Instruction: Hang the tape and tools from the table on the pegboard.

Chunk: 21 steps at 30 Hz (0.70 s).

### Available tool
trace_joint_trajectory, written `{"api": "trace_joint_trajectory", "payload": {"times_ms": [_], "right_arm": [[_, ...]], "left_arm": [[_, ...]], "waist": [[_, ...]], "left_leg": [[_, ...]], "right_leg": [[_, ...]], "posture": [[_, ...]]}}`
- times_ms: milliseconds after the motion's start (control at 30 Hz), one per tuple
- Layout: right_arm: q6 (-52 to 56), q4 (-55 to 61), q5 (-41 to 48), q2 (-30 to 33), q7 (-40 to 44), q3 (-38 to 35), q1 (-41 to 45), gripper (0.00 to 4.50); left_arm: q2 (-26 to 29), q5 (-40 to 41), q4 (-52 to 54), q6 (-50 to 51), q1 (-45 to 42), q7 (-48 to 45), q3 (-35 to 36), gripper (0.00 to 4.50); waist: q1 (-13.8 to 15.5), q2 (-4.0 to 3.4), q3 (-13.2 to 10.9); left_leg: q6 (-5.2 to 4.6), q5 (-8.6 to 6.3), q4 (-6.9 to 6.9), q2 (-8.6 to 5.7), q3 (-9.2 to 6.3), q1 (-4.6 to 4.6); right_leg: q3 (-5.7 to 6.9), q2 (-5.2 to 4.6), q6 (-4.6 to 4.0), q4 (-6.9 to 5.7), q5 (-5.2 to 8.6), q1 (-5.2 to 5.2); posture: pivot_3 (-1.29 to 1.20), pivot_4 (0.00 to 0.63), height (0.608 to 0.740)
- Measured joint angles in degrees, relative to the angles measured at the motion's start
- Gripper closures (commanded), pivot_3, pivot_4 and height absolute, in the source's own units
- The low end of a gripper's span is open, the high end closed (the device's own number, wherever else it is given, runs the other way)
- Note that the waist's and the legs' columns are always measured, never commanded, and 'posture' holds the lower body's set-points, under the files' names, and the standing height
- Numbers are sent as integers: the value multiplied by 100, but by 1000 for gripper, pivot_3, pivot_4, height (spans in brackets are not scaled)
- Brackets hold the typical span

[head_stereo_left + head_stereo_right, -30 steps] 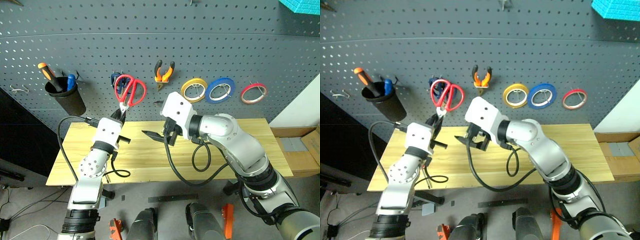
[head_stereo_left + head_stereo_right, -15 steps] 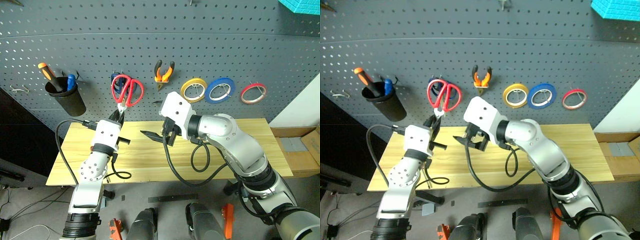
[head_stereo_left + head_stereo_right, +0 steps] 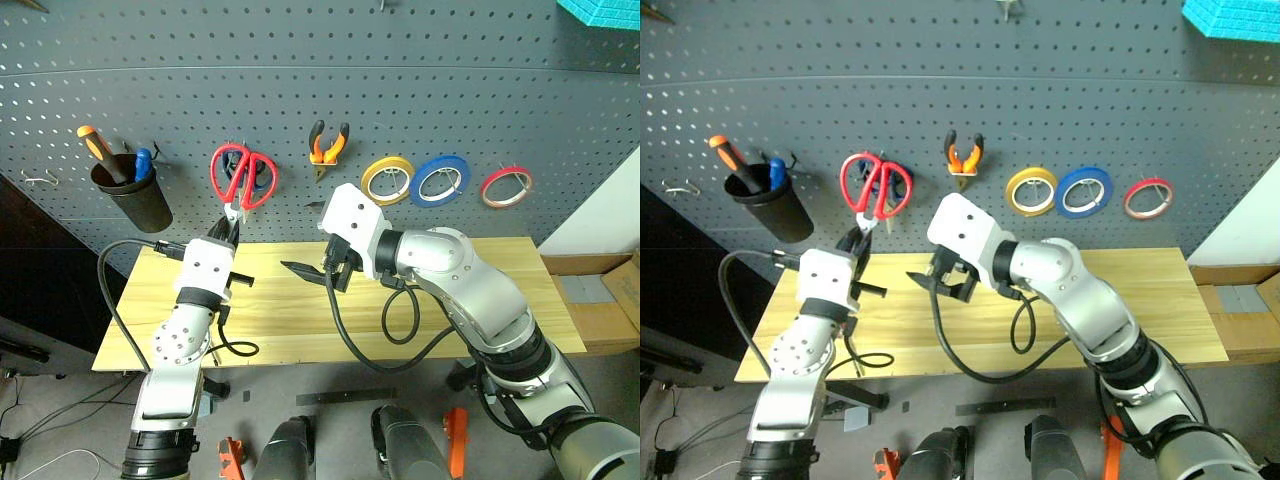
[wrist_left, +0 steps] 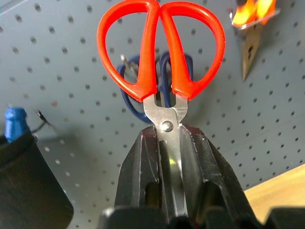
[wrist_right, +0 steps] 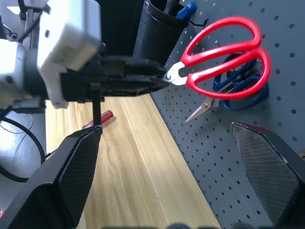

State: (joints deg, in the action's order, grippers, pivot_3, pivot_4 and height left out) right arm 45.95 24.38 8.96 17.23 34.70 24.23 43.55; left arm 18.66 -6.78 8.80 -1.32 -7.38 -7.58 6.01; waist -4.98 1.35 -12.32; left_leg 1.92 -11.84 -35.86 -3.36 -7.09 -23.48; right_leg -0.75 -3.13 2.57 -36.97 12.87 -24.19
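Nearest the robot was the table (image 3: 440, 310), a light wooden top, with a red-handled screwdriver (image 5: 97, 119) lying flat on it near the left arm, not yet hung. High above the back edge, the left gripper (image 3: 229, 228) pinched the red-handled scissors (image 3: 240, 178) by the closed blades at the pivot, handles up, loops raised in front of the pegboard (image 3: 420, 90). The right gripper (image 3: 318, 270) hovered over the middle of the table with its fingers spread wide and nothing between them, near the scissors but apart from them. Behind the red loops hung blue-handled scissors (image 4: 164, 76) on a small hook (image 4: 126, 62); whether a red loop had caught any hook could not be told. The scissors looked light and rigid, metal blades smooth and likely slippery, so the hold at the pivot seemed sound because it left both loops free for a hook. Plastic loops looked sturdy, not fragile. The screwdriver would probably roll, best taken by its handle. Farther along the board hung the pliers (image 3: 328, 145) with orange-and-black handles, then a yellow roll (image 3: 387, 180), a blue roll (image 3: 440, 179) and the thin red tape (image 3: 507, 186), each on its own hook. Off toward the left arm's side was a black cup (image 3: 132, 193) on the board holding an orange-handled screwdriver (image 3: 94, 143).
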Motion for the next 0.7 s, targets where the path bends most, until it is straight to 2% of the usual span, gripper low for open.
{"api": "trace_joint_trajectory", "payload": {"times_ms": [367, 700], "right_arm": [[-3, -41, 8, -268, -129, -105, 107, 0], [-31, -85, 9, -434, -272, -287, 263, 0]], "left_arm": [[-58, -3, -916, -197, -517, -30, -156, 4244], [-207, 85, -1064, -106, -506, -134, -251, 851]], "waist": [[-4, 0, 0], [-12, 0, 0]], "left_leg": [[0, 0, 0, 0, 0, 0], [0, 0, -1, 1, -2, 0]], "right_leg": [[-2, 0, 0, -2, -1, -1], [-2, -1, -1, -2, -2, -1]], "posture": [[-190, 196, 740], [-189, 196, 740]]}}
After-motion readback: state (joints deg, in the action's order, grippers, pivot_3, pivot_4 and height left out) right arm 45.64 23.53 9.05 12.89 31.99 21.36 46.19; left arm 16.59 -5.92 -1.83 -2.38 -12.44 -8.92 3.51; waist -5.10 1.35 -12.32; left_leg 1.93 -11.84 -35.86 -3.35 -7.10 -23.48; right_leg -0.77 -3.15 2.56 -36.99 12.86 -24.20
